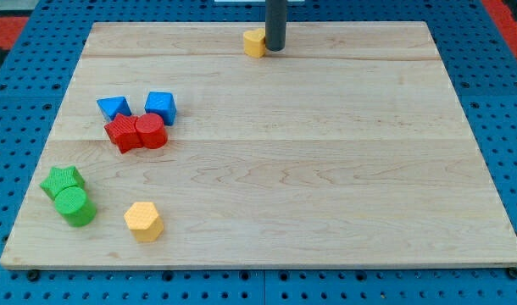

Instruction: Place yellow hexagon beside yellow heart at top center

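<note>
— So where is the yellow hexagon point(143, 220)?
— Far from my tip point(275, 48), low on the bench point(326, 169). It is not pushed yet.
— And my tip?
— Touching the yellow heart point(255, 42), up top. The tool is a bare rod; nothing opens. It must go fetch the hexagon.

Pale wood-grain counter point(326, 169) on a blue pegboard point(21, 51). Above its middle: yellow heart point(254, 42) and dark grey rod, my tip point(275, 48). Left of the middle: two blue blocks point(114, 108) point(161, 107), two red ones point(121, 134) point(151, 131). Lower left: two green blocks point(62, 181) point(75, 206), yellow hexagon point(144, 221).
</note>
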Available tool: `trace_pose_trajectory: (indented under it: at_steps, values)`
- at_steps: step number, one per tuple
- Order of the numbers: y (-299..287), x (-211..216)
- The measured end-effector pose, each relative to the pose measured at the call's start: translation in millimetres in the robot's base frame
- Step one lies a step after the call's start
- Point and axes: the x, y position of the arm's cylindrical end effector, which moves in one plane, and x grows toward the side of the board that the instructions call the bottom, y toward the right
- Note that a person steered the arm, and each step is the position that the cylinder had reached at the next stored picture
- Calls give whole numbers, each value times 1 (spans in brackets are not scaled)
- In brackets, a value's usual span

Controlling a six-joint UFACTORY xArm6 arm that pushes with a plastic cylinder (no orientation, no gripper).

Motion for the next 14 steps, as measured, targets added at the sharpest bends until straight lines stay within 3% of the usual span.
trace_pose_trajectory:
  at_steps: [1, 2, 4, 7, 8, 9, 12, 14]
  values:
    - [35, 49]
    - [54, 134]
    - [48, 235]
    - [-106, 341]
    - [-160, 359]
    - [-198, 346]
    - [-137, 321]
    - [-126, 276]
